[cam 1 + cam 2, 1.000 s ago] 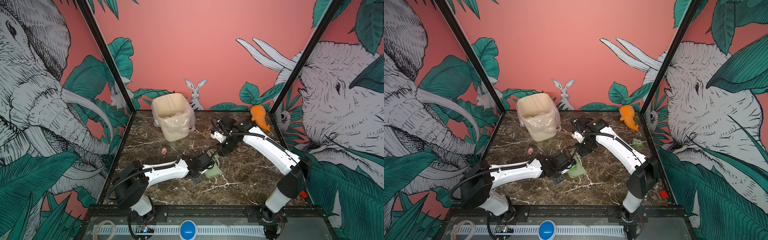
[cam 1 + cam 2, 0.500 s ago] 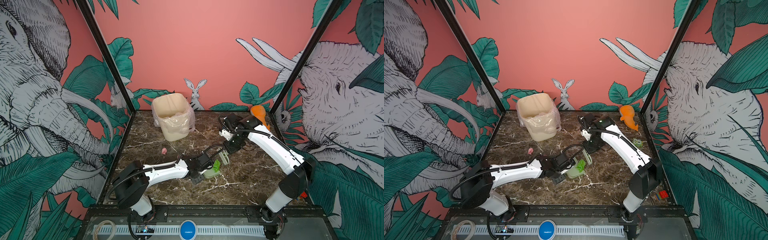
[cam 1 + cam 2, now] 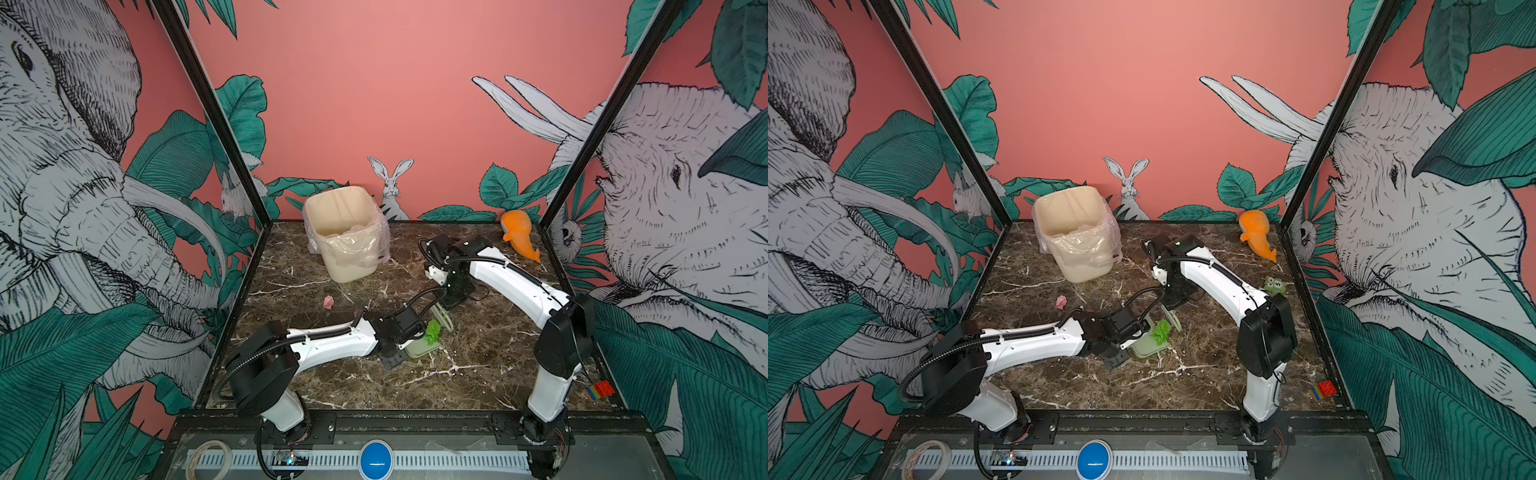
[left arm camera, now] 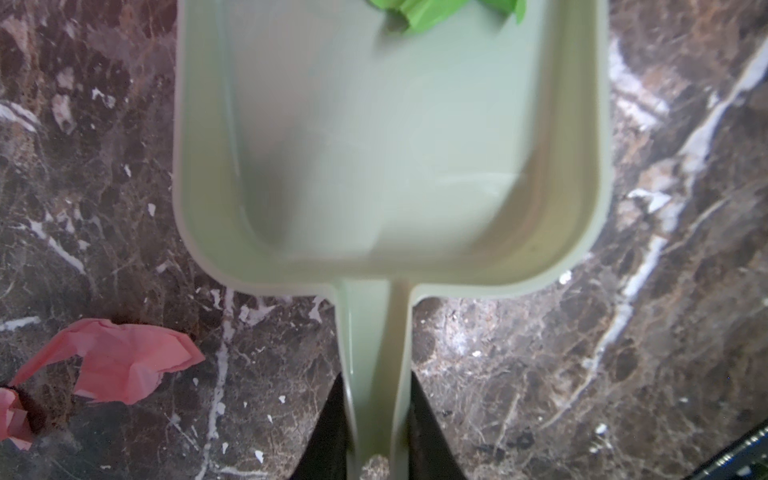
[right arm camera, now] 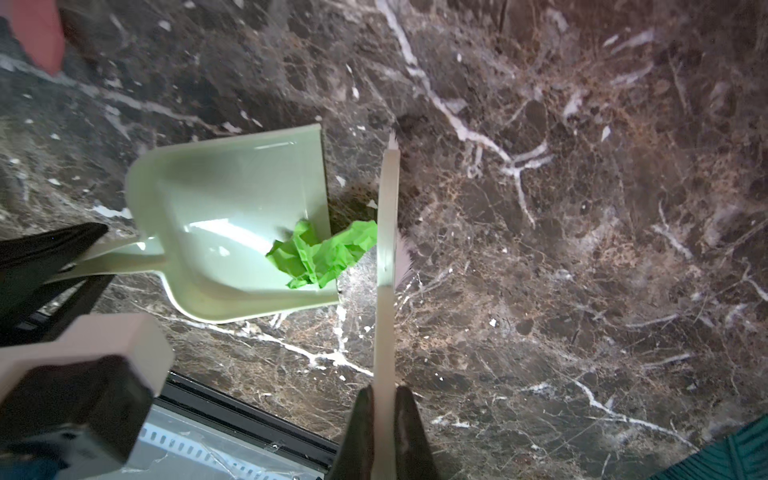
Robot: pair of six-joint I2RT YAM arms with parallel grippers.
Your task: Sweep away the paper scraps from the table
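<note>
Robot cell seen from above: a dark brown marble table (image 3: 478, 374) w/ a black frame (image 3: 415, 415) round it and painted jungle walls on 3 sides. 2 white arms reach in from the front edge & meet near the table's ctr.

The left gripper (image 4: 376, 399) has its jaws clamped on the thin handle of a pale green dustpan (image 4: 374, 145). The pan lies flat on the marble, open lip facing the right arm. The right gripper (image 5: 384, 415) is clamped tight on the handle of a pale brush (image 5: 386, 249), held just beside that lip.

1 crumpled green scrap (image 5: 320, 253) straddles the lip: part inside the pan, part on the marble, its outer end touching the brush. A pink scrap (image 3: 328, 302) lies alone on open marble btwn the left arm and a cream, plastic-lined bin (image 3: 349, 266) at the back left. The left wrist view shows pink paper (image 4: 120, 365) just beside the dustpan handle; cannot tell if it's the same piece.

Room to move: pan & brush sit well apart from every table edge. The marble beyond the brush is open, as is the strip btwn the pan & the front frame. An orange toy (image 3: 519, 232) sits in the back right corner, and a small coloured block (image 3: 599, 390) at the front right edge.
</note>
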